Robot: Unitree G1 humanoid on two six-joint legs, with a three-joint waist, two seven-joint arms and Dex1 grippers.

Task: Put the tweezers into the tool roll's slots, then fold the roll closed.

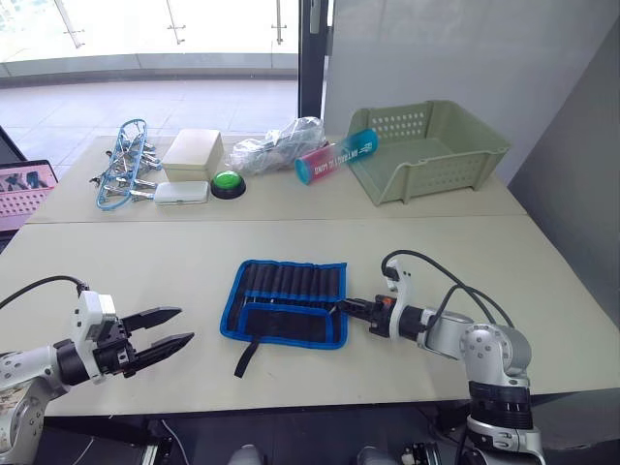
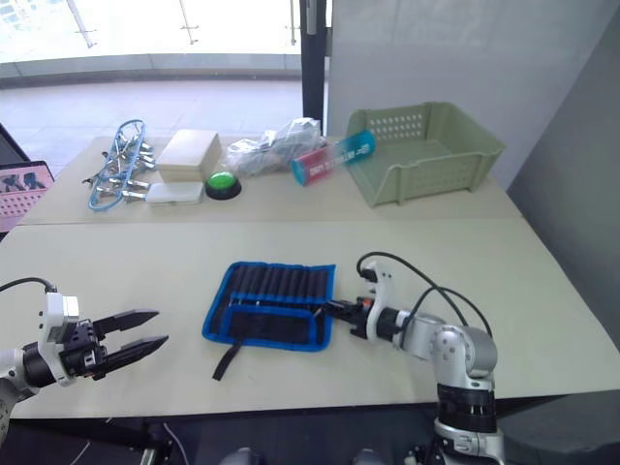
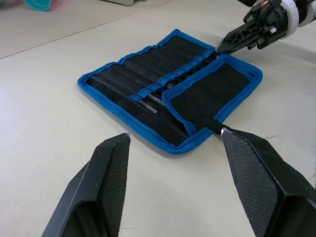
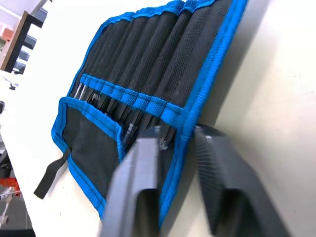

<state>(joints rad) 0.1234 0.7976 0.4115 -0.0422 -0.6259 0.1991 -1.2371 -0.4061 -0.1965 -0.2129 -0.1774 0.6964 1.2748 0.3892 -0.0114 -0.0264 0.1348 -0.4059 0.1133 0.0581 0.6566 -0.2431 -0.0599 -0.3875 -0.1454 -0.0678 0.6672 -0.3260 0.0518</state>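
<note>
Your right gripper [image 1: 341,308] sits at the right edge of the tool roll [image 1: 287,301], jaws narrowly parted astride its blue edging. The roll lies open mid-worktop, tweezers [image 3: 150,101] already in the slots [image 4: 148,64], its long axis running left to right. Your left gripper [image 1: 167,329] waits well apart to the left, jaws wide, so the right arm is nearer for the fold.

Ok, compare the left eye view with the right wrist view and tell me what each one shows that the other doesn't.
Left eye view alone: the open left gripper hovering left of the roll, the green basket, the green button, the cream box and the blue-ringed silver tools at the far side.

Right wrist view alone: close detail of tweezers tucked in the slots, points showing below the blue band.

Both: the tool roll lying open on the table, its strap, and the right gripper with its fingers at the roll's right edge.
</note>
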